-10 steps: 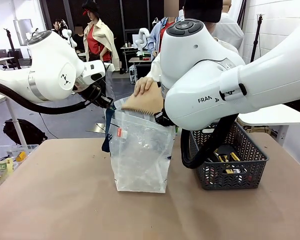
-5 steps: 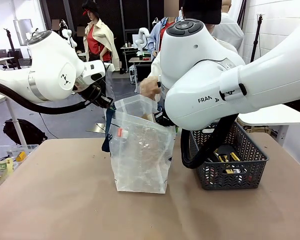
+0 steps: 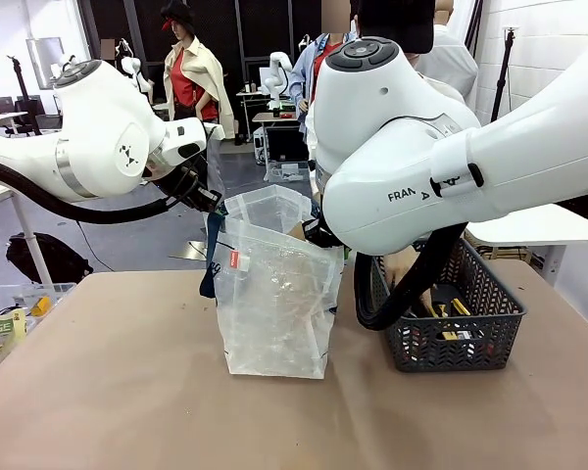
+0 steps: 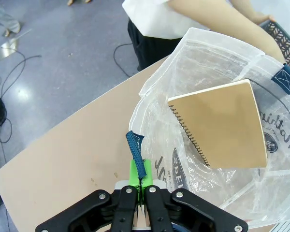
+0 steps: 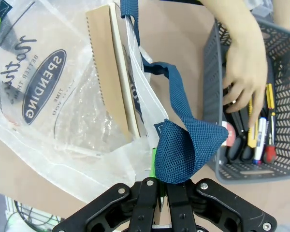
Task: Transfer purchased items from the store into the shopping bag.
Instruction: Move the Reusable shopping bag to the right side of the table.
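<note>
Found a translucent frosted plastic tote upright at the centre of the front view, on the tan tabletop, with a wide-open mouth. Saw the left gripper at bottom centre of the left wrist view, green-padded fingers clenched on a dark navy strap at the tote's rim. Saw the right gripper at bottom centre of the right wrist view, clamped tight on a second dark navy strap bunched just above its fingers.

Noted a flat tan-brown spiral-bound notebook inside the tote, tilted against the plastic wall: at centre right of the left wrist view, and edge-on at upper left of the right wrist view.

Spotted a dark grey lattice-walled plastic basket at lower right of the front view, just beside the tote on the tabletop. Caught a person's hand reaching into that basket at upper right of the right wrist view, fingertips among the pens and other stick-like packaged goods on its floor.
</note>
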